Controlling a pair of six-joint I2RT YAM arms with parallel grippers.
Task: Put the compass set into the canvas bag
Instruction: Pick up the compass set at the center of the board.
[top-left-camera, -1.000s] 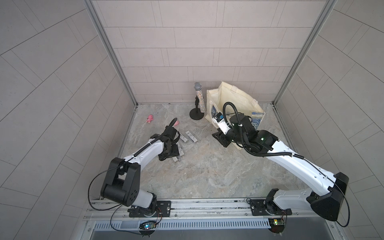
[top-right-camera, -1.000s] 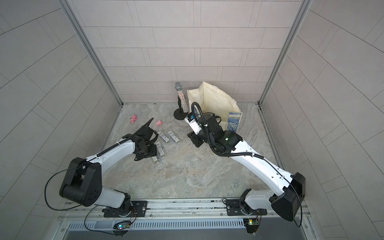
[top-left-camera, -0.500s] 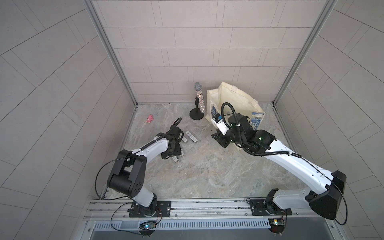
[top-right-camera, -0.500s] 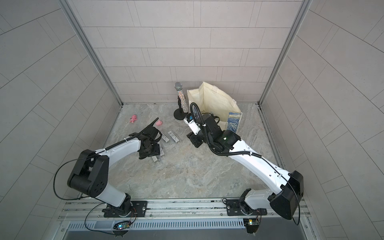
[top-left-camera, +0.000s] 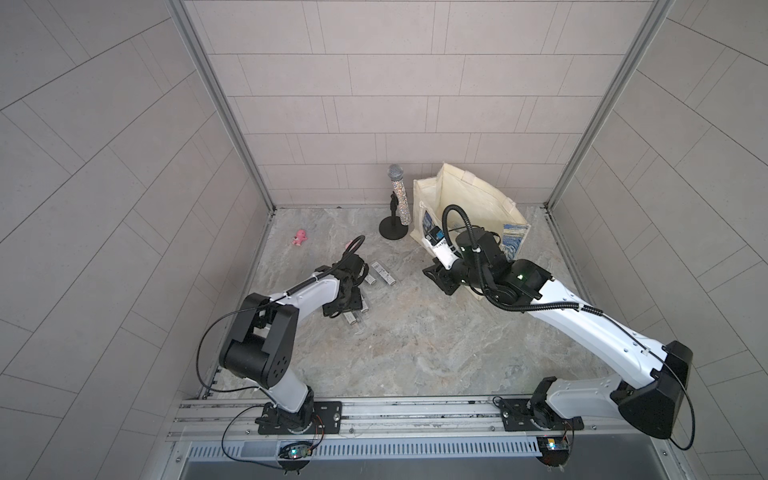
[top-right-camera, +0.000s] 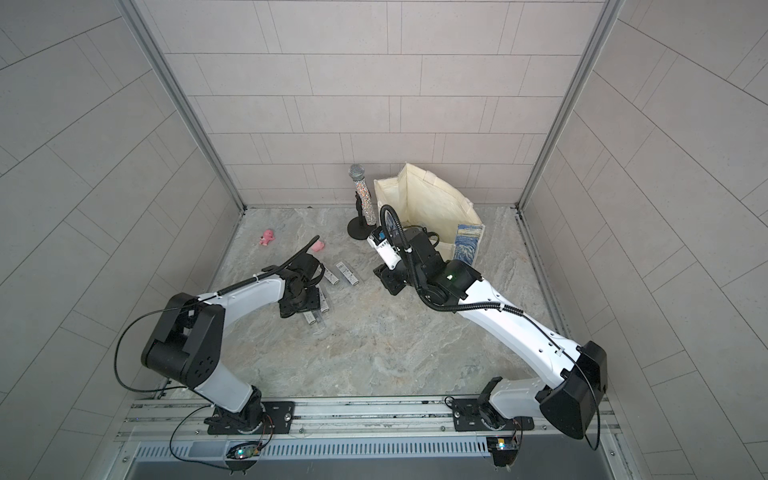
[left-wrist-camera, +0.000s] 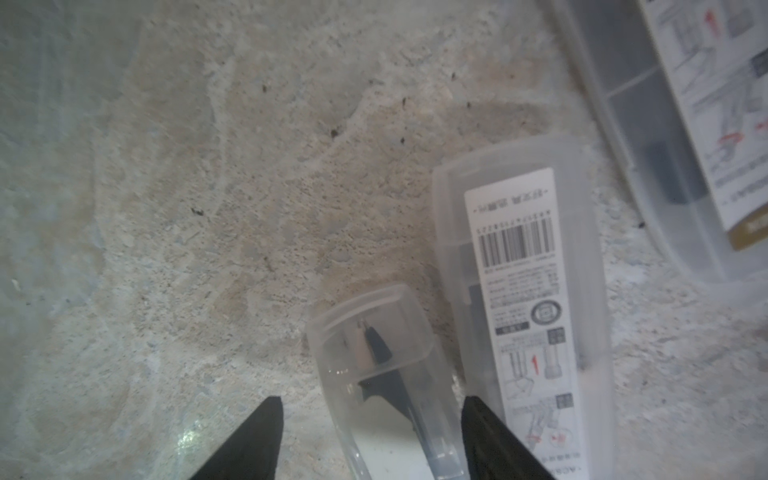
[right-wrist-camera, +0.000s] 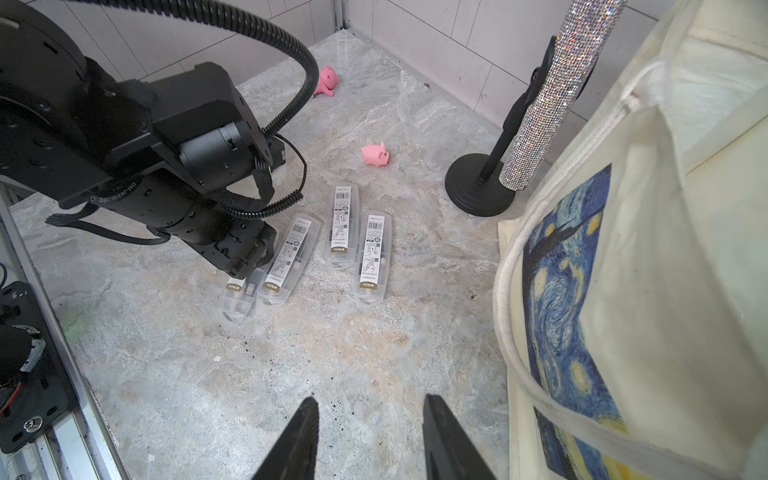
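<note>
The left tool (left-wrist-camera: 370, 399) stands spread astride one clear compass set case (left-wrist-camera: 374, 332) lying on the table (left-wrist-camera: 166, 208), not yet pinching it, apparently aligned to clamp its narrow sides. The right tool (right-wrist-camera: 370, 399), spread and empty, hovers just beside the upright canvas bag (right-wrist-camera: 665, 291), probably to steady it.

Wide bare floor (top-left-camera: 415, 349) between the two arms, free to cross. Tight around the left gripper (left-wrist-camera: 370, 401): one clear compass case (left-wrist-camera: 374, 324) between its spread fingers, a second case (left-wrist-camera: 519, 291) just beside. At the mouth of the canvas bag (top-left-camera: 465, 199), a microphone stand (top-left-camera: 392, 228) just beside; right gripper (right-wrist-camera: 370, 399) low beside the printed side, nothing between its fingers.
</note>
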